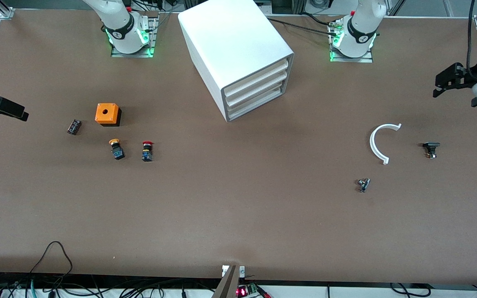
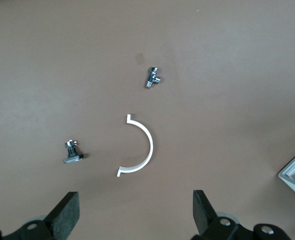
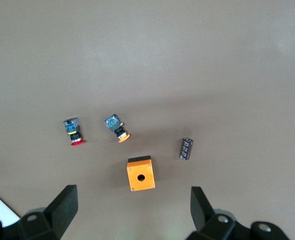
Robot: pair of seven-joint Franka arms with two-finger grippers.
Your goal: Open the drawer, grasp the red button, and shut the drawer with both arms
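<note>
The white box cabinet (image 1: 238, 49) stands between the arm bases, and its three alike drawers are all shut; the middle drawer (image 1: 257, 89) and the lowest one (image 1: 256, 102) sit flush. The red-capped button (image 1: 147, 150) lies on the table toward the right arm's end, outside the cabinet; it also shows in the right wrist view (image 3: 73, 132). My right gripper (image 1: 17, 111) hangs open and empty over the table edge at its end, also seen from its own wrist (image 3: 136, 205). My left gripper (image 1: 441, 85) hangs open and empty over its end of the table (image 2: 136, 210).
An orange-yellow-capped button (image 1: 116, 149) lies beside the red one. An orange box with a hole (image 1: 107, 114) and a dark cylinder (image 1: 74, 126) lie nearby. Toward the left arm's end lie a white arc (image 1: 381, 142) and two small metal parts (image 1: 363, 184), (image 1: 431, 149).
</note>
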